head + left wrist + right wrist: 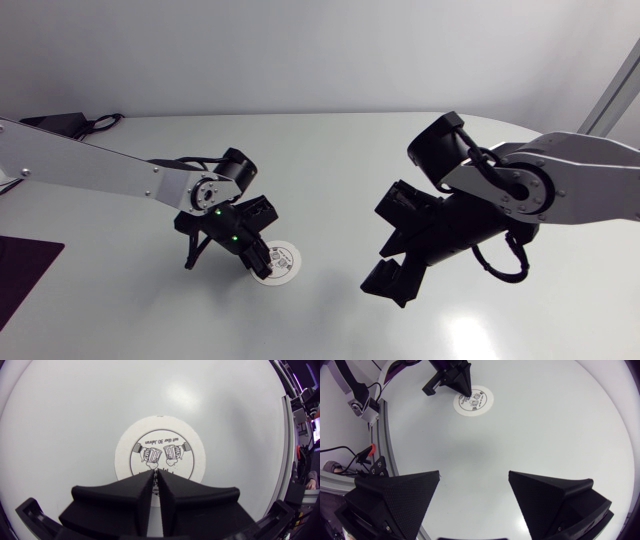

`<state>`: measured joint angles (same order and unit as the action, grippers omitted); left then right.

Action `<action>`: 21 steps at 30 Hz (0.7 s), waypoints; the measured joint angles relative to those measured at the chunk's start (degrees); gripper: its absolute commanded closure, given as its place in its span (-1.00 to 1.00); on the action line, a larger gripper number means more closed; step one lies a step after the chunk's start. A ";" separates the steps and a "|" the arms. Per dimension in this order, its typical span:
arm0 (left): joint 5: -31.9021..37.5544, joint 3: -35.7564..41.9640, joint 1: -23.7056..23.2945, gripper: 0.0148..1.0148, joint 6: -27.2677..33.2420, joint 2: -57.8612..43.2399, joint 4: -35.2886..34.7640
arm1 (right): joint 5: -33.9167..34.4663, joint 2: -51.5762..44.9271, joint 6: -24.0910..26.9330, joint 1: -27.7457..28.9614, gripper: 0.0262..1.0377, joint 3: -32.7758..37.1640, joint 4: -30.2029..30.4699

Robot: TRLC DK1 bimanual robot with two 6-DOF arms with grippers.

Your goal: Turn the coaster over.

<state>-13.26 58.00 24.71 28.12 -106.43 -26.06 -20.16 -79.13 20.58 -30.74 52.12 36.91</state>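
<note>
Far left, near edge: dark mat (22, 278) flat on the pale counter (330, 170), partly out of view; far left corner: black cable bundle (80, 122) by the counter's edge; left arm (100, 170) comes in from the left side, silver link slanting toward centre, two green lights on its black wrist; left hand (256, 258) points steeply down at the counter, left of centre; in the left wrist view its hand (155, 476) has the two wedge fingers (120, 497) drawn together, only a thin slit between them, nothing held; the tips sit over the printed middle of the coaster (161, 440), contact not certain; coaster (283, 262) is round, white, flat on the counter, printed side up with a black ring and a drawing of two mugs; it lies left of centre, in the near half, just right of the left hand and partly under it; the right wrist view shows the same pair, left hand's tips over the coaster's (476, 402) printed middle; right of centre: right hand (392, 268) hangs above bare counter, well apart from the coaster; its fingers (395, 497) stand wide, nothing between them; right arm (570, 180) enters from the right side, silver link with black joint.
</note>
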 measured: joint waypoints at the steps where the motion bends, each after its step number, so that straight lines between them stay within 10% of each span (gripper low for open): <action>1: -0.02 0.20 1.03 0.84 -0.74 0.00 -0.02 | -0.02 -0.81 0.00 0.00 -0.92 0.00 -0.26; 21: -0.52 -0.79 -4.72 0.84 -1.60 6.67 -5.03 | -1.29 -14.38 0.00 0.00 -0.92 5.22 -3.91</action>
<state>-13.78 57.21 19.99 26.52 -99.77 -31.09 -21.45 -93.51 20.58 -30.74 57.34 32.99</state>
